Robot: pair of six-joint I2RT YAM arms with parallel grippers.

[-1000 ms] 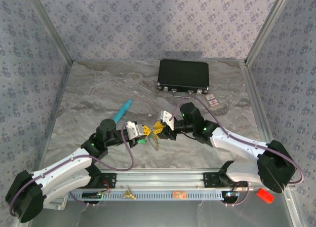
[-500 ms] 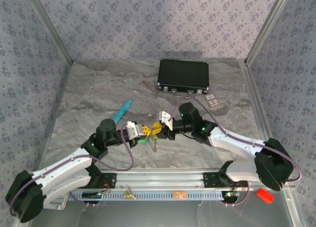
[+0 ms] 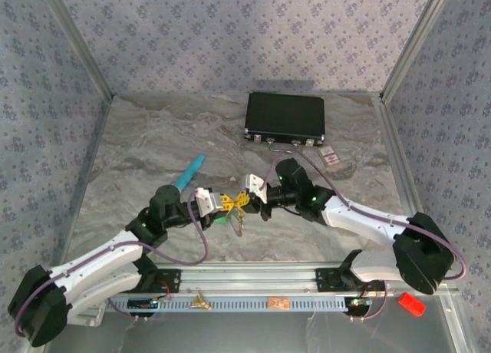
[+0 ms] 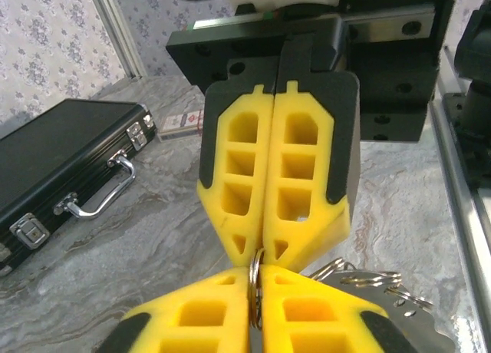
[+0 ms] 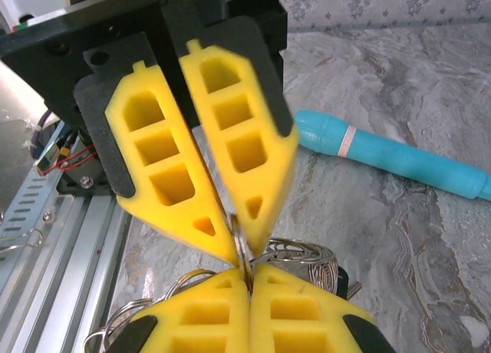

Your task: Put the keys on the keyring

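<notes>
We find the left hand and the right hand tip to tip over the middle of the tabletop; both are clamped on the keyring, its wire edge-on between them; loose keys lie on the near rail, nearer the left arm.

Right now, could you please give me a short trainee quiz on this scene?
1. True or false: the teal plastic tube lies on the grey marbled table's left half.
2. Both the left gripper and right gripper pinch: A. thin silver wire keyring; B. the tube; C. nothing.
3. The black hard case with silver latches sits by the table's ___ edge.
Key: 1 true; 2 A; 3 far.
</notes>
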